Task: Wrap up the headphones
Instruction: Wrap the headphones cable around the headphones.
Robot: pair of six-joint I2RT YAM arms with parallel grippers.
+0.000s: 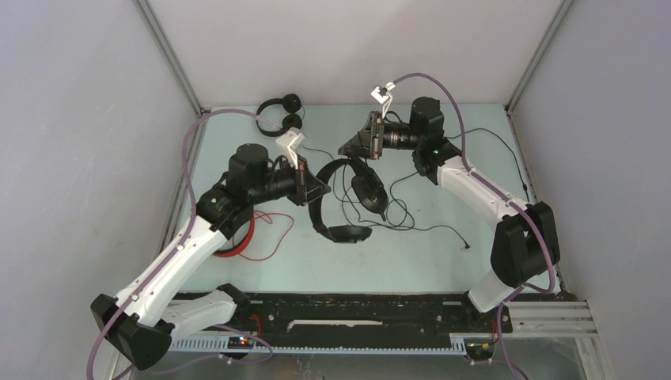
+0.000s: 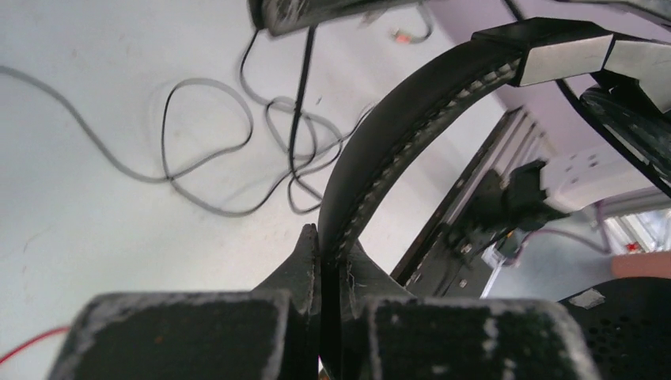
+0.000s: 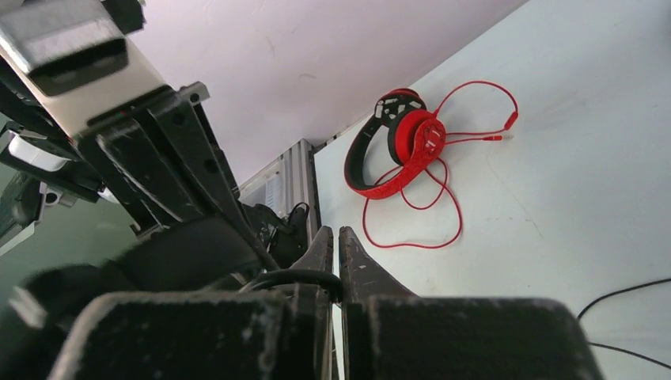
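Far left in the top view, the red headphones are lying flat on the table, mostly tucked under the left arm's forearm. The right wrist view is showing them better: band and cups down near the wall, and the red cable is looping loosely beside them. They are sitting well apart from both grippers.

At the back, the slim black headphones are resting by the rear wall, behind the left wrist, with nothing touching them.

The left gripper is reaching toward table centre. Its fingers are pressed together on the headband of the bulky black headphones, pinching the band edge-on. In the left wrist view the left gripper's tips are clamping the band right where it starts arcing up and to the right. The cups are sitting just right of this gripper, both hanging well above the table.

The right gripper is hovering just behind and right of that headset, pointing left. Its fingers are closed tight, and the right wrist view is showing a thin black cable running into the pinch. The rest of that cable is lying tangled on the table, right of the cups.
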